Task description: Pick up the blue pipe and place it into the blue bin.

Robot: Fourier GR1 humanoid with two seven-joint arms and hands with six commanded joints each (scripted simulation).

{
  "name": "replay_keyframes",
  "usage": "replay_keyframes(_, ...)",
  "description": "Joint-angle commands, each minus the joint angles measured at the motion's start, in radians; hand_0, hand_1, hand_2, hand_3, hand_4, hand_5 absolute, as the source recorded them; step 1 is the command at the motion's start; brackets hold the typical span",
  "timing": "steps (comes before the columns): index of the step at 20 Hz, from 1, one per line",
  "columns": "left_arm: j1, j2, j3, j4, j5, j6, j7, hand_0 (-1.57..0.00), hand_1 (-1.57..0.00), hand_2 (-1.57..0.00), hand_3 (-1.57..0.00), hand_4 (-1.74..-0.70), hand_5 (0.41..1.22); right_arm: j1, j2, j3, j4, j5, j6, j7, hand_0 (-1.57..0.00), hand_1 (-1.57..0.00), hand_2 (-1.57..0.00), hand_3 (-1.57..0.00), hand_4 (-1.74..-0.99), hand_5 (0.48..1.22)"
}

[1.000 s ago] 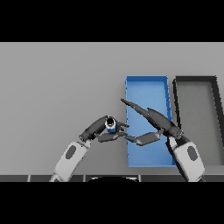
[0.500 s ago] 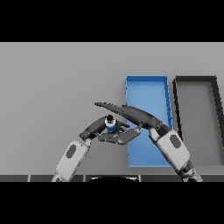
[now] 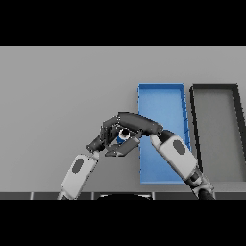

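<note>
The blue pipe (image 3: pixel 122 137) is a short blue cylinder with a pale open end, held up in my left hand just left of the blue bin (image 3: pixel 161 98). My right hand (image 3: pixel 135 123) reaches in from the lower right and covers the pipe from above. Its fingers curl down over the pipe's far side and its thumb lies under the near side. My left hand (image 3: pixel 98 142) holds the pipe from the left, fingers curled round it and close to the right hand's fingertips. Most of the pipe is hidden between the two hands.
The blue bin is a long open tray running away from me, and my right forearm (image 3: pixel 175 156) crosses its near half. A dark grey bin (image 3: pixel 216 120) of the same shape stands just to its right.
My right hand has swung left from over the blue bin to the pipe, and its fingers have closed from straight to curled round it. The left hand and the pipe have hardly moved.
</note>
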Motion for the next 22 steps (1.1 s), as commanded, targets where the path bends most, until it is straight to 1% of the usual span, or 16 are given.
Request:
replay_keyframes(1, 0.006, 0.002, -0.001, -0.006, 0.002, -0.002, -0.001, -1.57, -1.57, -1.57, -1.57, -1.64, 1.221, 0.011, 0.002, 0.004, -0.014, -0.016, -0.003, 0.008, -1.01, -1.02, -1.04, -0.87, -1.514, 0.55)
replay_keyframes(2, 0.013, -0.004, -0.003, -0.007, 0.013, -0.004, -0.011, -1.57, -1.57, -1.57, -1.51, -1.66, 1.221, 0.009, 0.007, 0.009, -0.014, -0.028, -0.008, 0.021, -1.13, -1.13, -1.15, -0.95, -1.551, 0.596)
replay_keyframes(3, 0.016, -0.011, 0.006, 0.001, 0.029, -0.011, -0.009, -1.57, -1.57, -1.57, -1.52, -1.68, 1.221, 0.021, 0.015, 0.013, -0.01, -0.026, -0.018, 0.007, -1.22, -1.22, -1.23, -1.02, -1.581, 0.65)
replay_keyframes(4, 0.024, -0.021, 0.007, 0.0, 0.047, -0.023, -0.009, -1.57, -1.57, -1.57, -1.53, -1.69, 1.221, 0.025, 0.017, 0.013, -0.011, -0.048, -0.022, 0.008, -1.29, -1.29, -1.3, -1.1, -1.606, 0.765)
replay_keyframes(6, 0.03, -0.011, 0.018, -0.01, 0.06, -0.04, -0.028, -1.57, -1.57, -1.57, -1.49, -1.71, 1.221, 0.02, 0.02, 0.032, -0.008, -0.042, -0.037, -0.014, -1.39, -1.39, -1.4, -1.25, -1.648, 0.929)
replay_keyframes(8, 0.016, -0.022, 0.027, -0.009, 0.065, -0.038, -0.004, -1.57, -1.57, -1.57, -1.44, -1.72, 1.221, 0.009, 0.003, 0.038, -0.003, -0.029, -0.043, -0.062, -1.45, -1.45, -1.46, -1.36, -1.68, 1.034)
replay_keyframes(11, 0.022, -0.024, 0.028, -0.002, 0.045, -0.044, -0.013, -1.57, -1.57, -1.57, -1.43, -1.73, 1.221, 0.02, -0.004, 0.06, -0.007, 0.002, -0.042, -0.125, -1.51, -1.51, -1.51, -1.46, -1.71, 1.125)
replay_keyframes(12, 0.023, -0.021, 0.027, -0.009, 0.035, -0.046, -0.007, -1.57, -1.57, -1.57, -1.43, -1.73, 1.221, 0.029, -0.013, 0.05, -0.007, -0.016, -0.039, -0.138, -1.52, -1.52, -1.53, -1.48, -1.716, 1.144)
replay_keyframes(15, 0.02, -0.018, 0.033, -0.019, 0.013, -0.03, -0.017, -1.57, -1.57, -1.57, -1.42, -1.73, 1.221, 0.03, 0.011, 0.056, -0.022, 0.0, -0.087, -0.123, -1.55, -1.55, -1.55, -1.53, -1.728, 1.182)
replay_keyframes(16, 0.013, -0.011, 0.036, -0.016, -0.014, -0.007, -0.044, -1.57, -1.57, -1.57, -1.45, -1.72, 1.221, 0.019, 0.027, 0.063, -0.009, 0.01, -0.104, -0.125, -1.55, -1.55, -1.55, -1.54, -1.731, 1.19)
replay_keyframes(17, 0.009, -0.016, 0.032, -0.015, -0.037, 0.014, -0.032, -1.46, -1.34, -1.29, -1.17, -1.6, 1.221, 0.03, 0.014, 0.063, -0.011, 0.014, -0.11, -0.151, -1.56, -1.56, -1.56, -1.54, -1.733, 1.196)
replay_keyframes(18, 0.004, -0.002, 0.037, -0.016, -0.025, -0.015, -0.036, -1.17, -1.07, -1.03, -0.93, -1.47, 1.221, 0.03, 0.013, 0.07, -0.021, 0.01, -0.12, -0.143, -1.56, -1.56, -1.56, -1.55, -1.734, 1.201)
replay_keyframes(19, 0.016, 0.004, 0.028, -0.021, -0.029, -0.047, -0.052, -0.94, -0.86, -0.83, -0.75, -1.37, 1.221, 0.022, 0.008, 0.073, -0.025, -0.005, -0.121, -0.11, -1.56, -1.56, -1.56, -1.55, -1.736, 1.205)
replay_keyframes(20, 0.017, 0.013, 0.027, -0.019, -0.041, -0.073, -0.055, -0.75, -0.69, -0.66, -0.6, -1.28, 1.221, 0.026, 0.001, 0.075, -0.035, -0.018, -0.125, -0.083, -1.56, -1.56, -1.56, -1.56, -1.737, 1.208)
replay_keyframes(21, 0.018, 0.007, 0.019, -0.021, -0.067, -0.085, -0.043, -0.6, -0.55, -0.53, -0.48, -1.21, 1.221, 0.031, 0.0, 0.079, -0.037, -0.022, -0.128, -0.077, -1.56, -1.56, -1.56, -1.56, -1.738, 1.211)
replay_keyframes(22, 0.007, 0.009, 0.03, -0.015, -0.091, -0.086, -0.041, -0.48, -0.44, -0.42, -0.38, -1.14, 1.132, 0.03, -0.004, 0.08, -0.046, -0.021, -0.134, -0.066, -1.57, -1.57, -1.57, -1.56, -1.738, 1.213)
